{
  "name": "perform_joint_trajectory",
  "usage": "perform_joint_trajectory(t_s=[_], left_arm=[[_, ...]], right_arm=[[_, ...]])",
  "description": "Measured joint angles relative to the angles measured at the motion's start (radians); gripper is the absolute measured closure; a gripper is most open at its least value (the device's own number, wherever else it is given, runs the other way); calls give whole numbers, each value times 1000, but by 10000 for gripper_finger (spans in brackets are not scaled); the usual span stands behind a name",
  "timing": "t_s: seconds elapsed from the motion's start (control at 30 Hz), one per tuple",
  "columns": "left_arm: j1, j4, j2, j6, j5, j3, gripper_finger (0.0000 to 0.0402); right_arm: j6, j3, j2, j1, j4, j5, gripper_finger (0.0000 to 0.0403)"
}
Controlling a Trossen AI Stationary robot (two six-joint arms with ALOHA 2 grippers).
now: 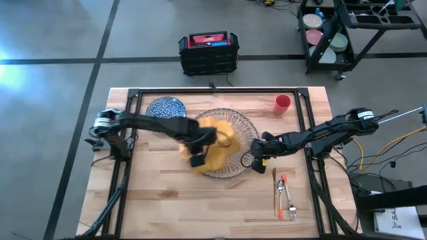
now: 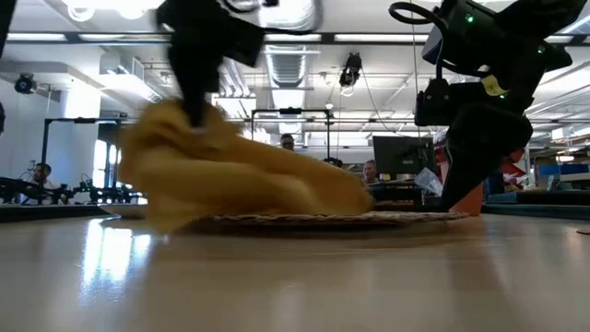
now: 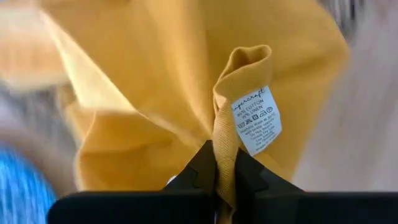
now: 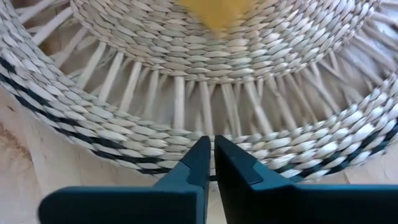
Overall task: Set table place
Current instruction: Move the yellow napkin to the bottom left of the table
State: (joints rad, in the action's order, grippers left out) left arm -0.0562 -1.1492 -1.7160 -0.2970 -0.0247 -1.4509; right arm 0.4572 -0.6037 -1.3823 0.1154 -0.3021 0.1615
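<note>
A round woven charger (image 1: 235, 171) lies mid-table with a yellow napkin (image 1: 221, 141) heaped on it. My left gripper (image 3: 225, 168) is over the charger's left part, shut on the napkin. Seen from the low view, the napkin (image 2: 240, 175) rises to the gripper on one side and its other end drapes onto the charger (image 2: 396, 219). My right gripper (image 4: 211, 146) is shut at the charger's right rim. A blue-patterned plate (image 1: 165, 107) sits at the far left, a red cup (image 1: 283, 103) at the far right, and orange-handled cutlery (image 1: 285, 197) at the near right. My left gripper pinches a narrow bunched fold of the napkin's edge (image 3: 224, 134) between its two fingers, right beside the white care label (image 3: 256, 119). The fingers come from above. That part is lifted, and the rest of the cloth hangs slack onto the charger. My right gripper has its shut fingertips (image 4: 200, 155) down on the charger's outer rim (image 4: 155, 163), by the dark woven stripe, slanting down from the table's right. The charger lies flat on the table. I cannot tell whether the tips press on it or only touch.
Black frame rails (image 1: 131, 133) run along the table's left, right and far sides. Bare wood shows at the near left (image 1: 167, 207). A black and red crate (image 1: 208, 52) stands on the floor beyond the far edge.
</note>
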Motion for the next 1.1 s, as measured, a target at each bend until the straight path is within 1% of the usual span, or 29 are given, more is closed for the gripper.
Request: perform_joint_trajectory(t_s=[0.1, 0.17, 0.23, 0.33, 0.43, 0.57, 0.7, 0.87, 0.93, 1.03, 1.1], left_arm=[[-75, -190, 70, -178, 3, 6, 400], [-125, -295, 134, -299, -4, 6, 400], [-161, -399, 196, -422, 26, 5, 400], [-229, -420, 275, -617, 104, 9, 401], [-323, -417, 338, -731, 149, 6, 401], [-430, -421, 376, -882, 218, 5, 401], [-530, -422, 407, -968, 282, 5, 401], [-617, -418, 439, -1105, 294, 5, 401], [-640, -419, 452, -1119, 269, 5, 401], [-650, -410, 457, -1121, 204, 5, 401], [-647, -390, 453, -1084, 154, 5, 398]], right_arm=[[0, 0, 0, 0, -1, 2, 399], [0, 0, 0, 0, 0, 26, 401], [5, 0, 0, 0, 1, 43, 402], [19, 0, 0, 0, 1, 49, 401], [22, 0, 0, 0, 1, 49, 401], [15, 0, 0, -3, 1, 49, 401], [16, 0, 0, -5, 2, 50, 401], [36, 0, 0, -5, 1, 49, 400], [40, 0, 0, -5, 2, 49, 400], [44, 0, 0, -5, 2, 49, 400], [49, 0, 0, -5, 2, 50, 400]])
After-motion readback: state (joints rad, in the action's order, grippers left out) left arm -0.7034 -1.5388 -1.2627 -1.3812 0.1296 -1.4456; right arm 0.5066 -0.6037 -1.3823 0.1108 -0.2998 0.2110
